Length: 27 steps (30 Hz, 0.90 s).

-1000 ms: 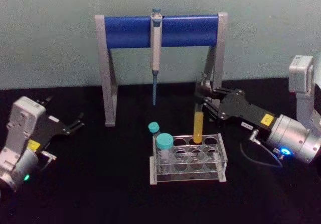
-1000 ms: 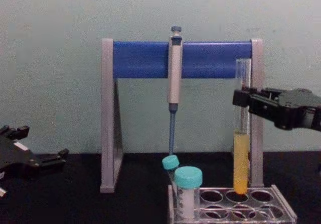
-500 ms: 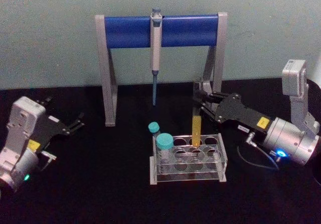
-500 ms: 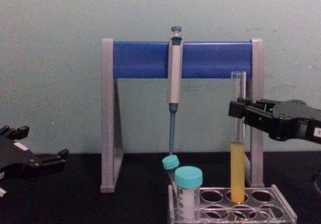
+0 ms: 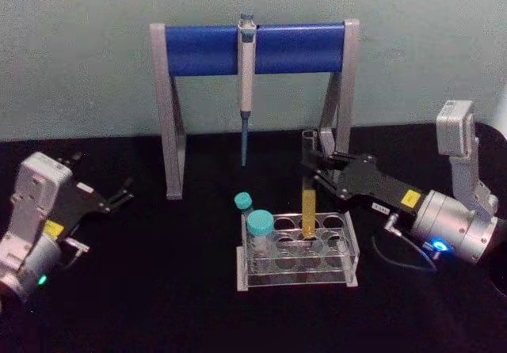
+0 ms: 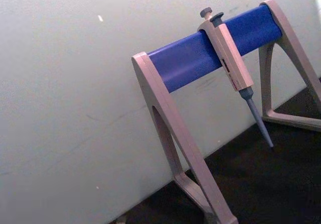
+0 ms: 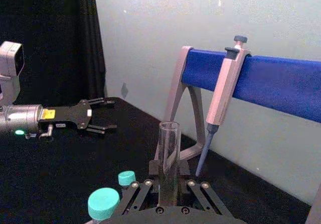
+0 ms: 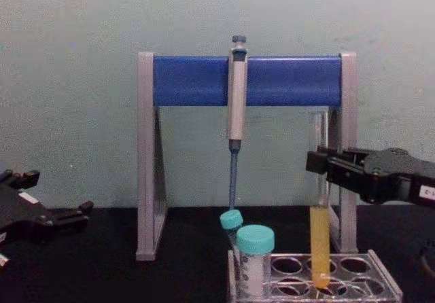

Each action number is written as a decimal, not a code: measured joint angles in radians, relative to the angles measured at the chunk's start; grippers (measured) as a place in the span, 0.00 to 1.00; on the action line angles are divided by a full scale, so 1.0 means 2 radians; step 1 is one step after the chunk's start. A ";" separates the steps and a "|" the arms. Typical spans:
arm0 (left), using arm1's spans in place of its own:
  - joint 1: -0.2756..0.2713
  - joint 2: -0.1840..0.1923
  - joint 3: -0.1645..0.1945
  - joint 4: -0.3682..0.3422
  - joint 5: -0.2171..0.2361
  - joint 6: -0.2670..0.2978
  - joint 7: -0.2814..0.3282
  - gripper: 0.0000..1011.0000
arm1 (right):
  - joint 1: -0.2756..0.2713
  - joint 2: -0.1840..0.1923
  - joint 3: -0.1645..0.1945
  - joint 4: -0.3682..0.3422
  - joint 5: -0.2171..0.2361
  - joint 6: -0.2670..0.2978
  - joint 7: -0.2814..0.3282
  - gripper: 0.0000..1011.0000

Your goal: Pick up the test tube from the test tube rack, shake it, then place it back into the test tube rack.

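Note:
The test tube (image 5: 308,188) stands upright, clear above and yellow with liquid below. Its bottom sits inside a back-row hole of the clear test tube rack (image 5: 349,248). My right gripper (image 5: 311,165) reaches in from the right and is shut on the tube's clear upper part, above the liquid. In the chest view the test tube (image 8: 319,238) dips into the test tube rack (image 8: 386,291) below the right gripper (image 8: 318,165). The right wrist view has the test tube (image 7: 169,151) rising between the fingers. At the far left my left gripper (image 5: 120,193) rests open with nothing in it.
Two teal-capped tubes (image 5: 259,228) stand at the rack's left end. Behind the rack a grey and blue pipette stand (image 5: 253,50) holds a hanging pipette (image 5: 245,92). Its right leg (image 5: 339,108) is close behind the right gripper. Black tabletop spreads between the left gripper and the rack.
The right gripper has moved down and slightly left with the tube. The tube's bottom went from just above the rack into a back-row hole. The left arm has not moved.

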 joint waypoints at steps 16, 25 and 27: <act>0.000 0.000 0.000 0.000 0.000 0.000 0.000 0.99 | 0.007 -0.004 -0.009 0.014 -0.009 0.006 0.002 0.22; 0.000 0.000 0.000 0.000 0.000 0.000 0.000 0.99 | 0.010 -0.005 -0.012 0.021 -0.013 0.008 0.002 0.22; 0.000 0.000 0.000 0.000 0.000 0.000 0.000 0.99 | 0.010 -0.005 -0.012 0.021 -0.013 0.009 0.002 0.22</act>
